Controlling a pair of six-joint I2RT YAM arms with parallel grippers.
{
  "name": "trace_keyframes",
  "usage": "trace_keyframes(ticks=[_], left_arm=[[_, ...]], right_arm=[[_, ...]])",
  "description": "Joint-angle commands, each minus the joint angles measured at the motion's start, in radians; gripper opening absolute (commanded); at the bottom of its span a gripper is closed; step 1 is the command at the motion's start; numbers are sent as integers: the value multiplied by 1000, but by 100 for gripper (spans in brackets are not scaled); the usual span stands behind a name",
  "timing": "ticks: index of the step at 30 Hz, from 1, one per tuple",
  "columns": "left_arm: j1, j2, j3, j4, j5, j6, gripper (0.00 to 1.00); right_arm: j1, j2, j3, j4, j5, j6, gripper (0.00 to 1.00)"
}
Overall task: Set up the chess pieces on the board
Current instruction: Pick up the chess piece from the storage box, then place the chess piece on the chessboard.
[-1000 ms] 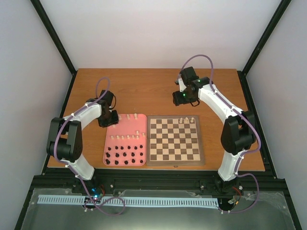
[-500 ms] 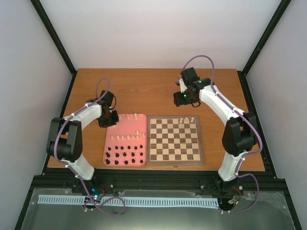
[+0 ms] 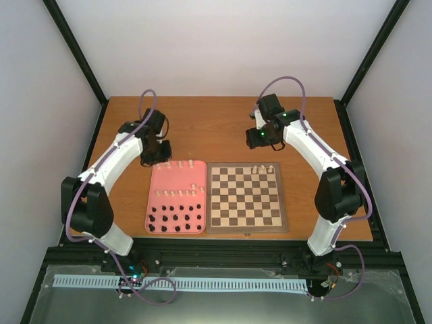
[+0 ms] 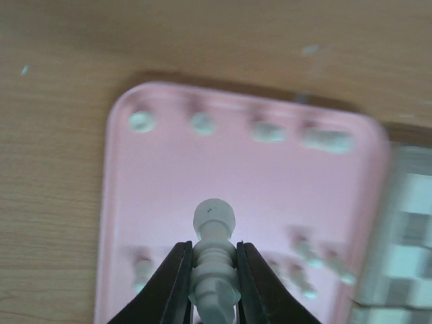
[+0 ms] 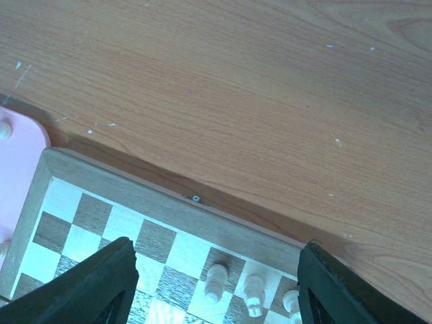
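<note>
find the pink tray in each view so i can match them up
top external: pink tray left of centre, right beside the board.
left wrist: tray fills most of the frame, behind the held white piece.
right wrist: only a tray corner, at the left edge.
shared landmark: the board, along the tray's right side in all three.

An orange-brown wooden table (image 3: 216,125) carries a plain pink tray (image 3: 177,182) on its left half. Tiny black figures (image 3: 177,218) stand in three rows at the tray's near end. White walls (image 3: 229,47) and black posts (image 3: 74,50) surround the table.
</note>
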Motion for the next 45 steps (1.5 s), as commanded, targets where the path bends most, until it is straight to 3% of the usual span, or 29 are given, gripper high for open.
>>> trace_keyframes(ticks=[1,10,16,19,23,28,45], left_arm=[[-109,-44,172,-153,43,4,1],[-391,212,453,-146,94,-37,1],[-509,457,723,-177,131,-30,1],[-541,557,831,-197,158,-32,1],[-561,652,937,-225,174,-32,1],[-582,727,1003,-250,180,-26,1],[-584,797,1009,-229,161,-25,1]], right_arm=[[-50,-34,9,-22,-4,0,65],[-138,-59,-10,-20,53,37,66],[-219,-82,-63,-23,81,67,79],[-261,-108,-108,-8,76,74,98],[-295,-139,-148,10,60,81,100],[-322,-147,-167,20,56,88,100],[-338,-147,-180,31,36,86,100]])
